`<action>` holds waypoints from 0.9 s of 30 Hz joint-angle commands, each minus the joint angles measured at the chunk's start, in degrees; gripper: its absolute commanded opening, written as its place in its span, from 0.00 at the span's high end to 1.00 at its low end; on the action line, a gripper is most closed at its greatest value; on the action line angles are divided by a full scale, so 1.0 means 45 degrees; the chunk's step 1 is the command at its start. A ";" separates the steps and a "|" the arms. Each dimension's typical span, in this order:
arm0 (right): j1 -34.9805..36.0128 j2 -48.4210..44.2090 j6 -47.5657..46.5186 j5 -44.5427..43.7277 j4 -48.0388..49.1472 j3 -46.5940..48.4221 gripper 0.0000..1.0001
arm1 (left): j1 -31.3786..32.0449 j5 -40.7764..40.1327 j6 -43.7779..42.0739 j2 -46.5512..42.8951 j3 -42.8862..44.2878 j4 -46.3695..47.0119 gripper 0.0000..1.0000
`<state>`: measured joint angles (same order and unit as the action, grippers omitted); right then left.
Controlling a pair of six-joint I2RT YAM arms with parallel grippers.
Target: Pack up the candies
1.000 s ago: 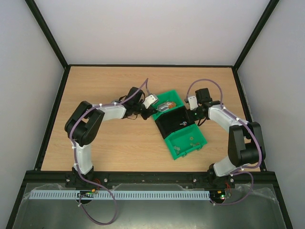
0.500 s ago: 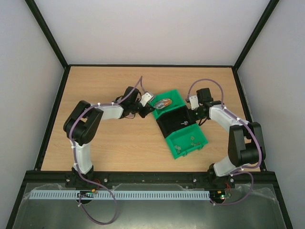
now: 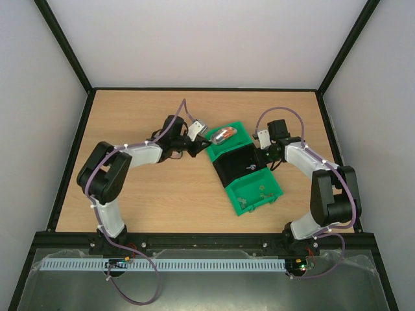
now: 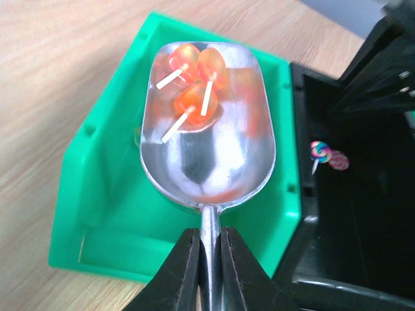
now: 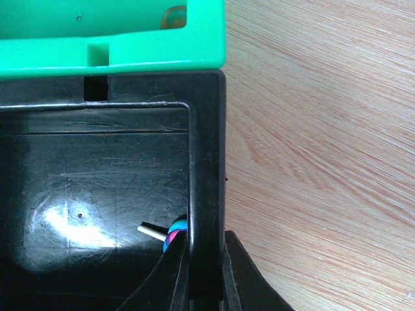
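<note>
Top external view shows a light wooden bench (image 3: 142,201) carrying three plastic bins in a slanted row: a far green bin (image 3: 240,133), a middle black bin (image 3: 235,167) and a near green bin (image 3: 251,206) with small loose candies (image 3: 259,188) scattered inside. The left pincer (image 4: 209,245) is clenched on the thin handle of a shiny metal scoop (image 4: 207,155), which is held over the far green bin. The right pincer (image 5: 206,262) is clamped on the black bin's side wall, one finger inside and one outside. Three orange lollipop candies (image 4: 198,71) with white sticks lie near the scoop's front lip. Two swirled lollipops (image 4: 321,152) lie on the black bin's floor, close to the wall held by the right pincer.
</note>
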<state>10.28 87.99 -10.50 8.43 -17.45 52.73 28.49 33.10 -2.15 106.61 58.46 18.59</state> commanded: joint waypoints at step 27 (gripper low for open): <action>-0.0123 0.0482 -0.0035 -0.0153 -0.0454 0.0379 0.99 | -0.3744 0.1866 -0.2896 -0.7106 -0.1443 -0.4741 0.98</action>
<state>10.11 88.58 -10.48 8.32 -17.19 53.21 15.22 38.28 -9.72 79.55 52.62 4.86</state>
